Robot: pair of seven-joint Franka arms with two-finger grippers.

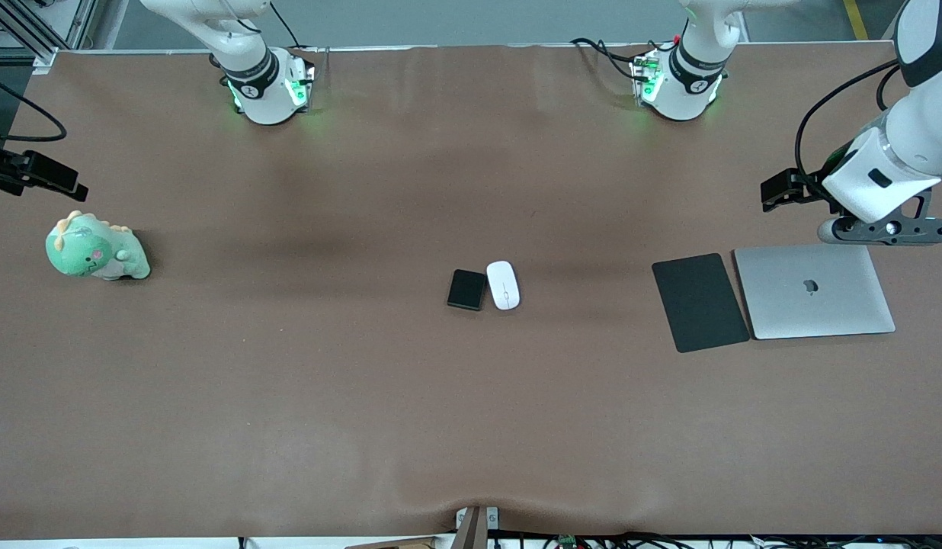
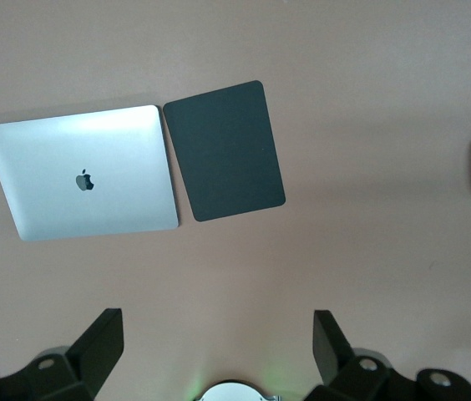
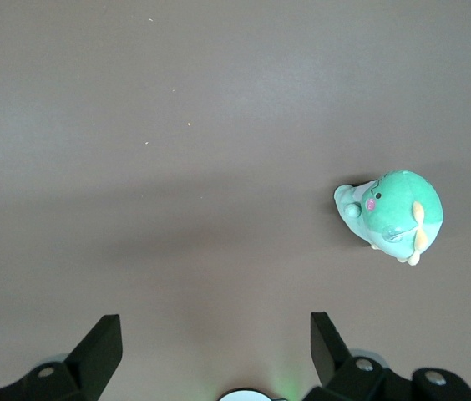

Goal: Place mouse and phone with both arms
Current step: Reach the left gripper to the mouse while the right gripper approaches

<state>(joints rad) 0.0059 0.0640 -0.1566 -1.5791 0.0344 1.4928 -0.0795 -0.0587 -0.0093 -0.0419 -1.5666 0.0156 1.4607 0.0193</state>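
At table centre, front view: phone [image 1: 467,290] lies flat on the brown table [image 1: 288,427], long side running roughly 12 to 6. Mouse [image 1: 503,285] sits at the phone's 3 o'clock, just beside it, with a thin gap showing between them. It lies at an angle to the phone, centre line up. Neither is held.

Toward the left arm's end, at about 3 o'clock from the mouse and well apart from it: black mat [image 1: 700,303], flat, slightly skewed. Closed silver laptop [image 1: 814,291] lies at the mat's 3 o'clock, edges almost meeting, logo up.

Toward the right arm's end, at 9 o'clock from the phone and well apart: green dinosaur toy [image 1: 96,248], a little farther from the camera than the phone, alone on the cloth.

Left gripper [image 2: 217,334]: up in the air over bare table at the laptop's 12 o'clock edge. Fingers [image 2: 102,338] are spread wide, with nothing between them. Its wrist view takes in the laptop, the mat and a sliver of the mouse.

Right gripper [image 3: 210,334]: up in the air over bare table at the toy's 10 o'clock. Fingers [image 3: 100,338] are spread wide and empty; the toy shows in its wrist view.

Along the 12 o'clock table edge: both bases, lit green, right base [image 1: 269,88] and left base [image 1: 680,84].
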